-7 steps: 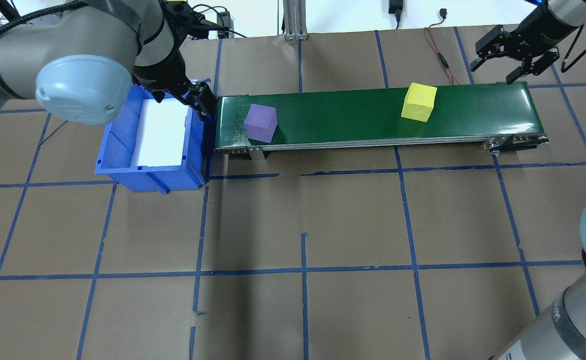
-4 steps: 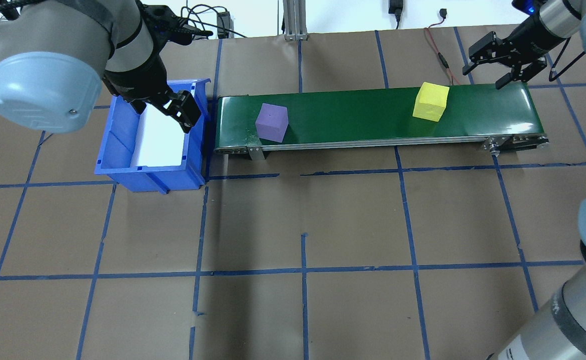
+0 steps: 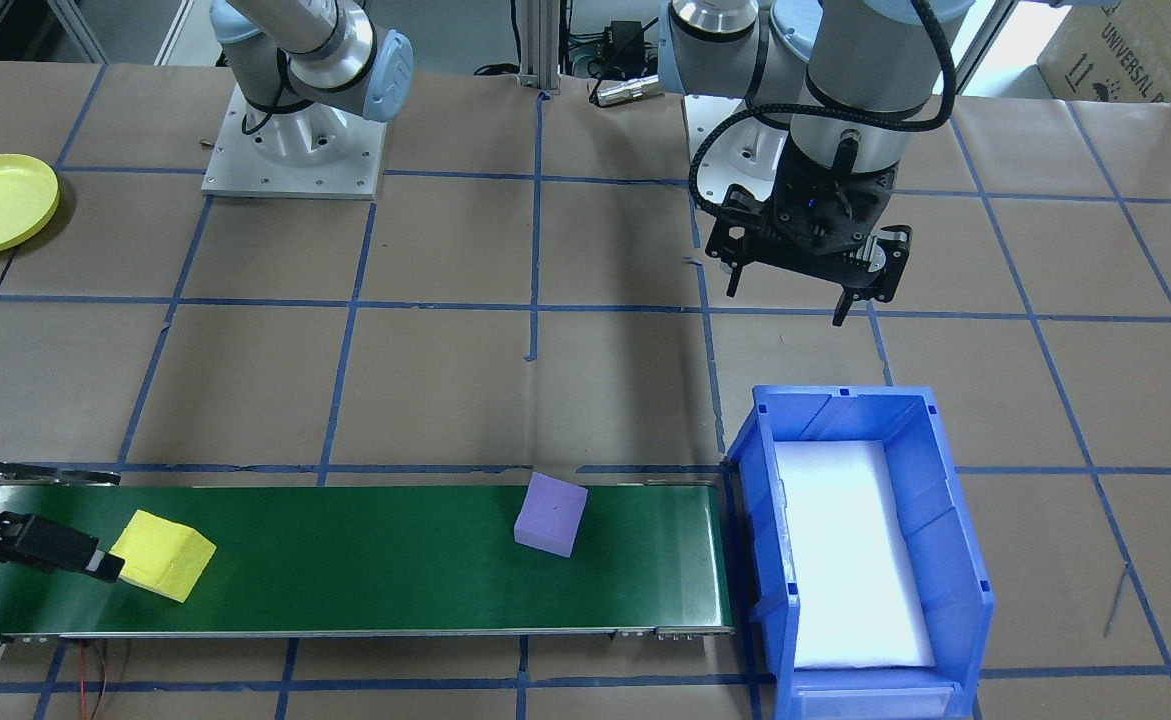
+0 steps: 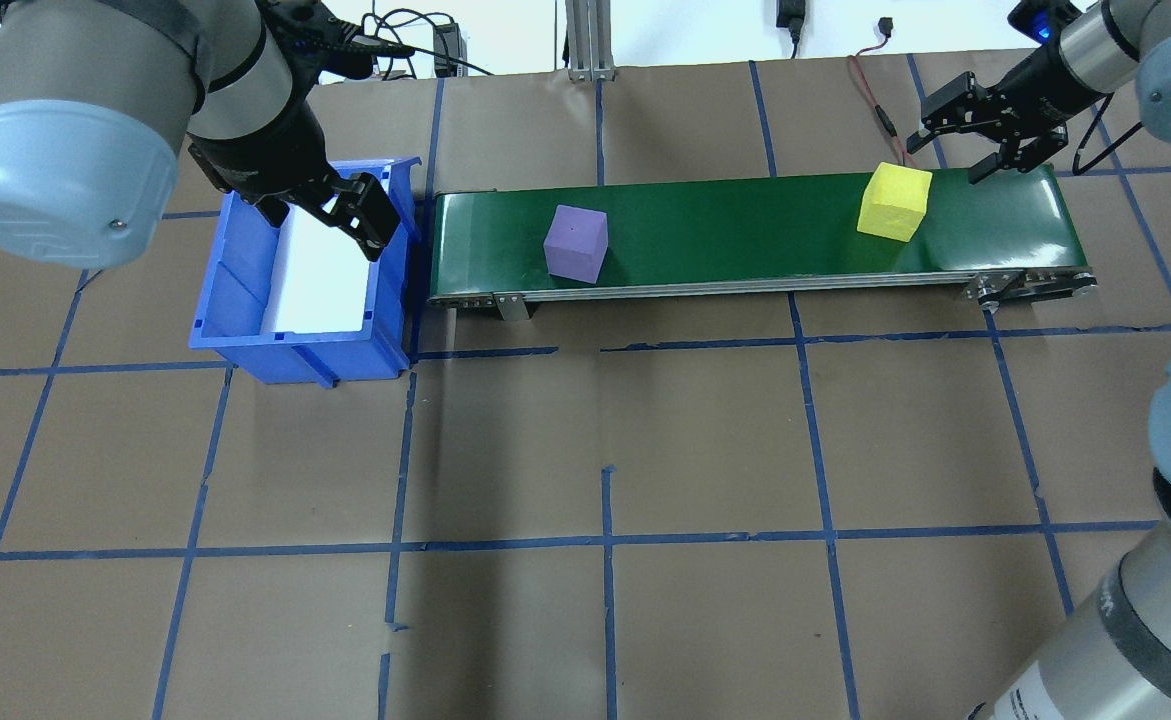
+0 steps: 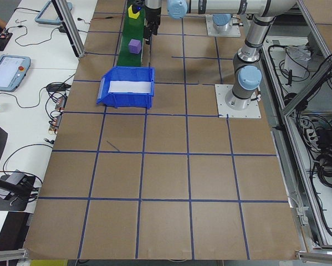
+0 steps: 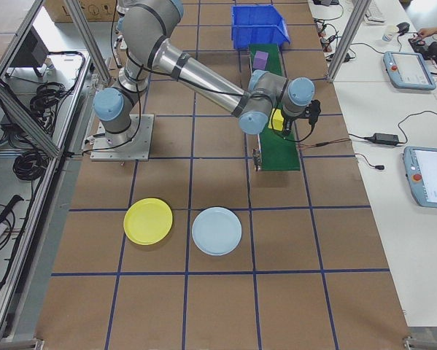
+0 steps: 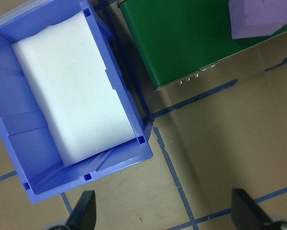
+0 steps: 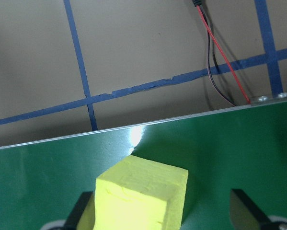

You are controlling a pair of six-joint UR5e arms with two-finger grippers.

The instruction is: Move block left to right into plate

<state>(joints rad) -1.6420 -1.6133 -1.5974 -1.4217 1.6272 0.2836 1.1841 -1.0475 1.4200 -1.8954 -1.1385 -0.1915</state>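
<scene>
The right tool (image 4: 983,137) hangs open just beyond the yellow block (image 4: 894,201), ready to grasp; the left tool (image 3: 807,270) waits open.

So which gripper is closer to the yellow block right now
The right gripper, hovering just beyond the yellow block on the belt. The left gripper is far off, over the blue bin.

Brown table (image 4: 705,440) (blue tape grid)
</scene>
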